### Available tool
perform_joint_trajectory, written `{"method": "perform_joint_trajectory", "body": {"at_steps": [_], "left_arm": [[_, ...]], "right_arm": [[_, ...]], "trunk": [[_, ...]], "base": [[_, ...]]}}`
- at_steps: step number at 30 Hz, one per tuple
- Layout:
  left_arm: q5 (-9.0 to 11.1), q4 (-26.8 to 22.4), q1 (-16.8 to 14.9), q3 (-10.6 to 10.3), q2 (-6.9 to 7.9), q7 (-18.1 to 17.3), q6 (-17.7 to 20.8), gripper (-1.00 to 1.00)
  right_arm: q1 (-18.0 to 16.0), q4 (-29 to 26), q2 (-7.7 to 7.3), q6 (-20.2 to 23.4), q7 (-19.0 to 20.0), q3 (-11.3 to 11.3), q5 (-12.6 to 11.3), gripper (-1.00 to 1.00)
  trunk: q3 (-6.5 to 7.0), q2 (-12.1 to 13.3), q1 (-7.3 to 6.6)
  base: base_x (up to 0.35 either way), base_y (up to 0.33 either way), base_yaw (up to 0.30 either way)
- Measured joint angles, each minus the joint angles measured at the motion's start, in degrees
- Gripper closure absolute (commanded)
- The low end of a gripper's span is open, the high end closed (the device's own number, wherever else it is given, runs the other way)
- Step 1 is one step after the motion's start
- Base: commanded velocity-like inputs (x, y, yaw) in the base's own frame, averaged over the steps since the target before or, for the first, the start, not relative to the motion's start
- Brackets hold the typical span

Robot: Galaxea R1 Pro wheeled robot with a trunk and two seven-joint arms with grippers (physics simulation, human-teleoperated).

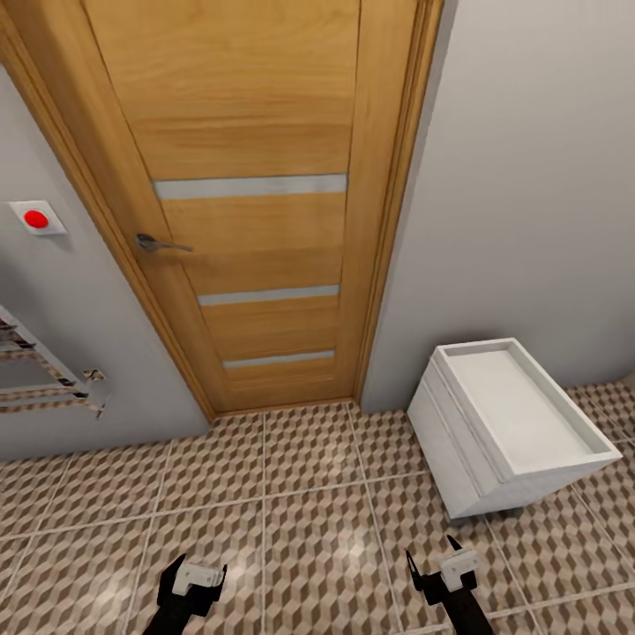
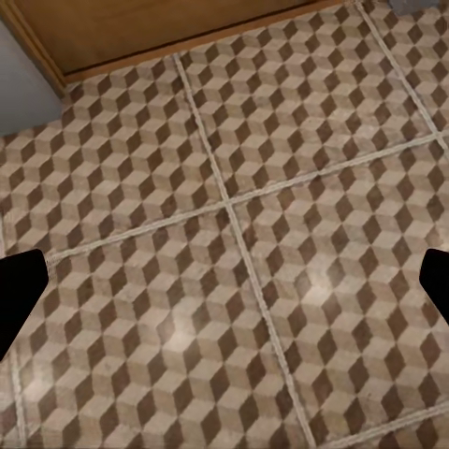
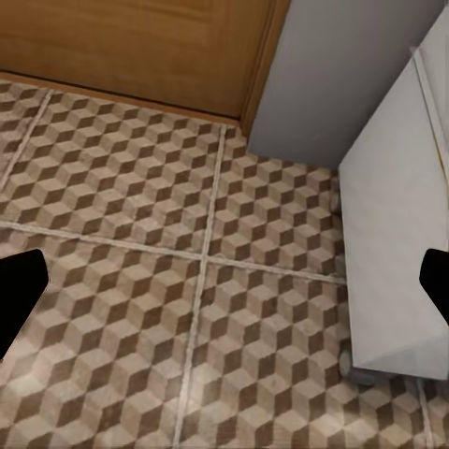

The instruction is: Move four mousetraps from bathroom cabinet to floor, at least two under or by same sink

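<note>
The bathroom floor (image 1: 300, 494) lay bare beneath both claws; the left gripper (image 1: 196, 578) and right gripper (image 1: 444, 564) hung spread apart and held nothing; a white unit (image 1: 507, 423) stood beside the right gripper, near a closed wooden door (image 1: 256, 194).

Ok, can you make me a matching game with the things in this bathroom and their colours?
Things:
1. door
2. button on the wall
3. low unit by the wall
4. door handle

Colours:
A. white
B. silver-grey
C. orange-brown wood
D. red

Pairs: 1-C, 2-D, 3-A, 4-B
</note>
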Motion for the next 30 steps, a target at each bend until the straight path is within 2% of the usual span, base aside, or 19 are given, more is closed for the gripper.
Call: {"method": "perform_joint_trajectory", "body": {"at_steps": [30], "left_arm": [[0.0,0.0,0.0,0.0,0.0,0.0,0.0,-1.0]], "right_arm": [[0.0,0.0,-0.06,0.0,0.0,-0.1,0.0,-1.0]], "trunk": [[2.0,0.0,0.0]], "base": [[0.0,0.0,0.186]]}}
